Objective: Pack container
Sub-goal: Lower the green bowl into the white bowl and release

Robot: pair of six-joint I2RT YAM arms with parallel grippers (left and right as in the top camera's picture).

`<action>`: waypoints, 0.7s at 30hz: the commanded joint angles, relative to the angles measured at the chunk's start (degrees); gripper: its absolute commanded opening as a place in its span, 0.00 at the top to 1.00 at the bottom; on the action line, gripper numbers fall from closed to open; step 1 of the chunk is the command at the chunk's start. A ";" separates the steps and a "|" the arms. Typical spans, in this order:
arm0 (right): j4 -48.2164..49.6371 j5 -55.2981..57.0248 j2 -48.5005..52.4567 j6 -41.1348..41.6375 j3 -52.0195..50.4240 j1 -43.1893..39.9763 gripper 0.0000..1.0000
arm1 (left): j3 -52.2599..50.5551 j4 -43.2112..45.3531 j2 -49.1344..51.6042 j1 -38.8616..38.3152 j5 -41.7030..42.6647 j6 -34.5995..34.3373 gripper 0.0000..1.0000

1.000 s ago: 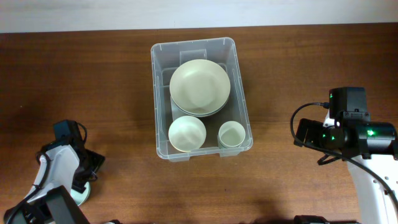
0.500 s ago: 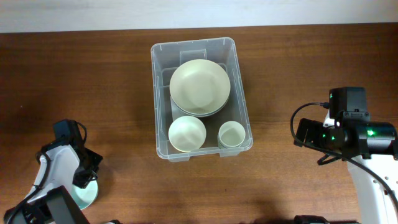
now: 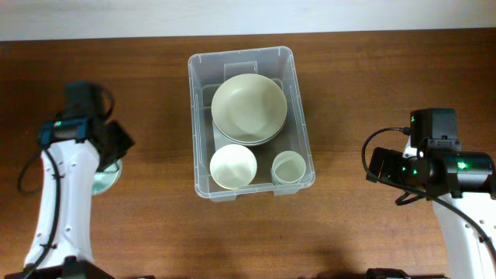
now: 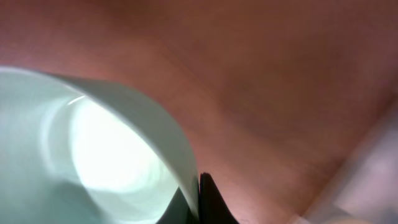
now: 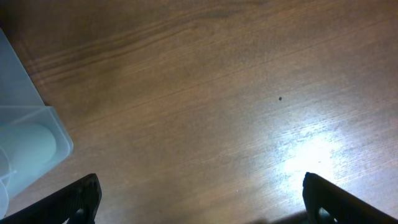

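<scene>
The container (image 3: 242, 55), a large clear plastic bin, stands at the table's middle. It holds a stack of wide pale green bowls (image 3: 249, 108), a small bowl (image 3: 232, 166) and a cup (image 3: 288, 167). Left of it, my left arm (image 3: 76, 143) carries another pale green bowl (image 3: 105, 177). In the left wrist view my left gripper (image 4: 199, 190) is shut on that bowl's rim (image 4: 168, 140), one dark finger on each side of the wall. My right gripper (image 5: 199, 186) hangs open over bare wood to the right of the container, nothing between its fingers.
The right wrist view catches the container's near right corner (image 5: 28, 118) at its left edge, the cup showing through the wall. The right arm (image 3: 434, 164) sits by the table's right side. Brown wooden tabletop surrounds the container.
My left gripper closed on the bowl's rim at the front left, then carried it away from the front edge, level with the container. The right arm has not moved.
</scene>
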 commanded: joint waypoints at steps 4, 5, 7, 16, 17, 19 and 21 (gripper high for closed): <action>-0.02 -0.09 -0.37 0.11 0.07 -0.37 0.01 | 12.96 -2.82 -0.35 -20.33 0.87 3.32 0.99; -0.02 -0.09 -0.37 0.11 0.07 -0.37 0.01 | 13.25 -2.23 -0.35 -23.91 0.85 3.76 0.99; -0.02 -0.11 -0.37 0.11 0.07 -0.37 0.01 | 13.25 -0.76 -0.15 -30.56 0.85 4.85 0.99; -0.02 -0.11 -0.37 0.11 0.07 -0.37 0.01 | 13.20 1.86 6.08 -43.56 1.09 6.69 0.99; -0.02 -0.11 -0.37 0.11 0.07 -0.37 0.01 | 13.18 1.86 7.39 -43.71 1.57 6.67 0.99; -0.07 -0.11 -0.37 0.11 0.07 -0.37 0.01 | 13.18 1.88 10.21 -43.95 3.89 6.69 0.99; -0.07 -0.11 -0.37 0.11 0.07 -0.37 0.01 | 13.18 1.86 12.90 -44.00 6.38 6.69 0.99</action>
